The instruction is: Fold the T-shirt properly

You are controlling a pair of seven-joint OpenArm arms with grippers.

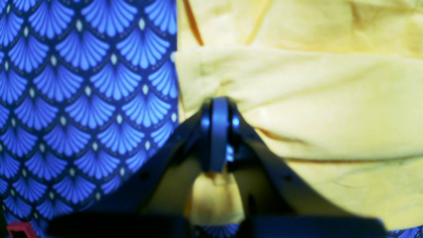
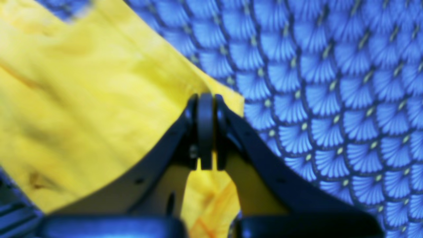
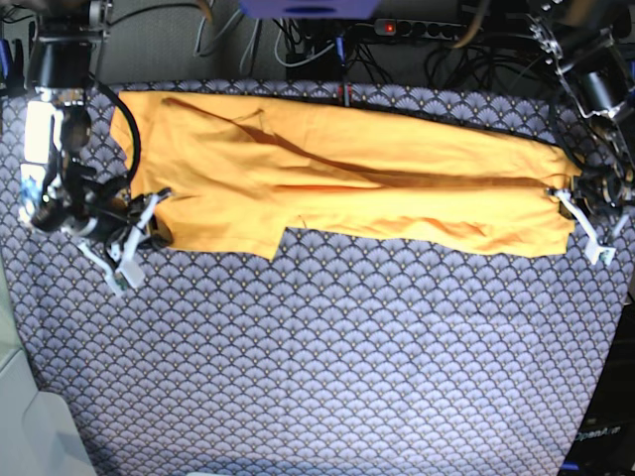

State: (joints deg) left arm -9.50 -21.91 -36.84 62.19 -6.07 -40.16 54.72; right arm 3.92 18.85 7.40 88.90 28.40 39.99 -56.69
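1. Biggest worry from here: our right gripper point(image 2: 206, 132) is pinched on just the very corner of the T-shirt point(image 3: 337, 178), right at the hem edge. If we lift or drag fast, we reckon that thin cotton slides out and the corner flops back onto the patterned tablecloth point(image 3: 327, 357)

2. Second risk: the two ends may not travel together. The shirt is stretched long between both grips, so if one arm leads, we'd guess the band skews and the fold edge ends up crooked

3. Third: the cloth already has loose creases and an overlapping flap along the near edge. Any fold on top of those probably bakes the wrinkles in

4. Left gripper point(image 1: 218, 132) is clamped on a bunched fold of the shirt, with yellow fabric showing through behind the jaws in the left wrist view. That bite looks deeper than the right one, so we trust it more

5. Pose: the right arm sits low at the left side of the base view, wrist angled in toward the shirt's end, fingers a little above the table. The left arm reaches in from the far right corner, gripper low on the opposite end

6. The shirt itself lies across the far half of the table as a long band, already folded lengthwise, both ends held, middle resting on the tablecloth
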